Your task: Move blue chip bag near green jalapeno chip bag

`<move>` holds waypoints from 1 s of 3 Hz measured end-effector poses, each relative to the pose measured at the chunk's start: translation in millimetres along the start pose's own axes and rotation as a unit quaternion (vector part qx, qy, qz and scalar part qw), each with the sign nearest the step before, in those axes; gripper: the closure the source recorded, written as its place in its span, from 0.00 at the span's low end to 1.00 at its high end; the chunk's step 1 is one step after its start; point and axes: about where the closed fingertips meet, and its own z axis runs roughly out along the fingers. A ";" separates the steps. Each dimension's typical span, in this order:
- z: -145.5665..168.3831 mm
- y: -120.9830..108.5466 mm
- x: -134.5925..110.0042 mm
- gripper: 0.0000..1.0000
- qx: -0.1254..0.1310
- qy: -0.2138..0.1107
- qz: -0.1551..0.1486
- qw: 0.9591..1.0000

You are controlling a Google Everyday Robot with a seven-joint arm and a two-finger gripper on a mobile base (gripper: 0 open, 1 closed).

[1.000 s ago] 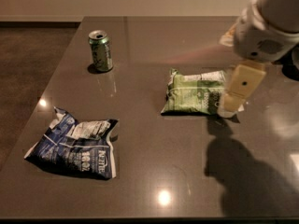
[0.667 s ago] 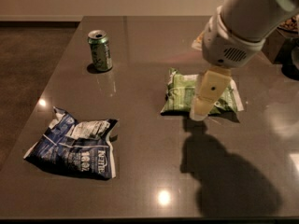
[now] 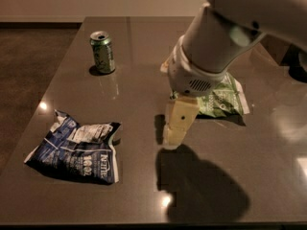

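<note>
Camera view, the only one. Landmark: the green jalapeno chip bag (image 3: 223, 98), lying flat on the table (image 3: 144, 37), its left part hidden behind the arm (image 3: 216, 47). The gripper (image 3: 178, 123) hangs just in front of that bag's left corner, pointing down. Judging by the shadow under it, it is a little above the table. Nothing shows in its hold, and it is fully open. The blue chip bag (image 3: 76, 150) lies crumpled and lettering-up, well apart from the green bag, to its left and nearer the camera, untouched. A green soda can (image 3: 102, 51) stands upright to the left of the green bag and farther back, well apart from it.

Judgement: the step in hand is the reach for the blue bag, and nothing has been grasped yet, so the task is barely begun. To do it well, carry the gripper away from the green bag toward the blue one, keeping it off the table. Come down on a raised fold or on the edge facing the green bag, since flat foil gives little to pinch and will likely slip. Expect the bag to sag when lifted. Set it down on the bare table just left of the green bag, beside it and not on it. The can sits off the straight path, so the risk there is low.
</note>
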 end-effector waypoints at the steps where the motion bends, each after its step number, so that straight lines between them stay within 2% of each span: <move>1: 32.1 25.1 -43.0 0.00 -0.031 -0.019 -0.035 0.999; 3: 70.4 38.9 -81.3 0.00 -0.057 -0.037 -0.066 0.995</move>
